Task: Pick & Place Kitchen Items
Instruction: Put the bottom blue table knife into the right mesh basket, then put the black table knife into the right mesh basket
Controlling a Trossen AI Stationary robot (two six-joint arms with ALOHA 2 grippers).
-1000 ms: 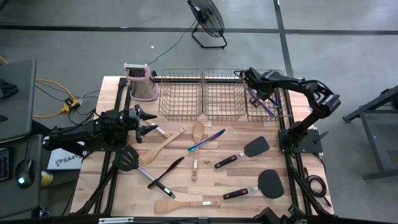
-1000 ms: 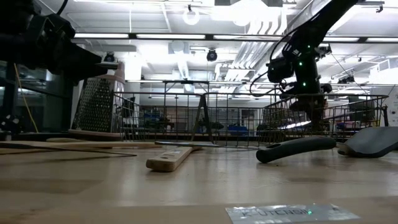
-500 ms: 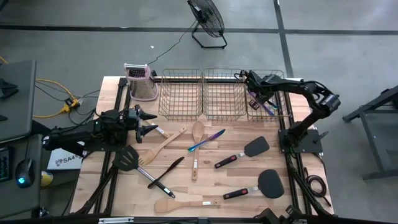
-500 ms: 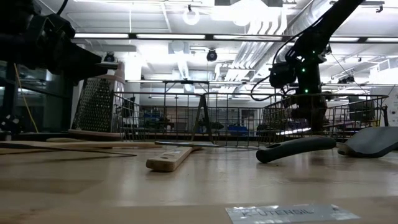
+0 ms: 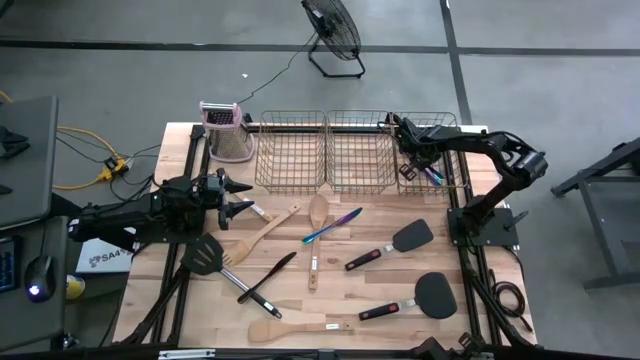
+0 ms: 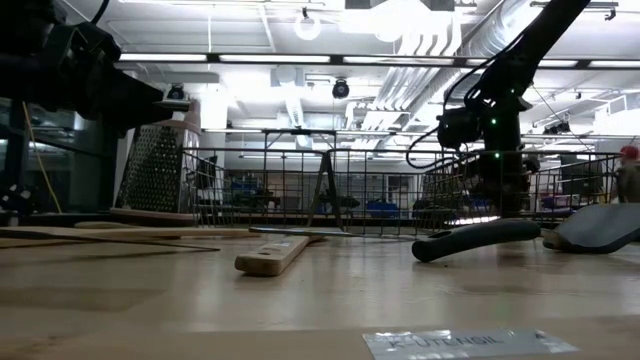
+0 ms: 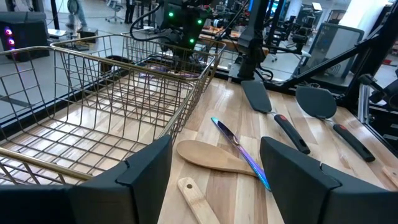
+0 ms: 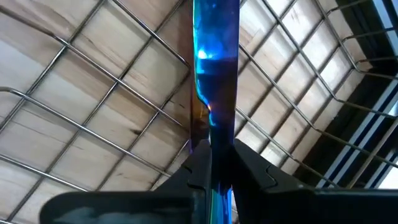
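high view: three black spatulas [image 5: 412,237] loose.

A light wooden table [image 5: 330,300] stands on a grey floor, with three wire mesh baskets [image 5: 292,152] side by side along its far edge. A metal box grater with a pink top [image 5: 226,132] stands upright at the far left corner, just beside the leftmost basket. Beyond the far edge a black floor fan [image 5: 334,34] sits on the floor, and a tangle of yellow and black cables [image 5: 100,155] lies off the left edge.
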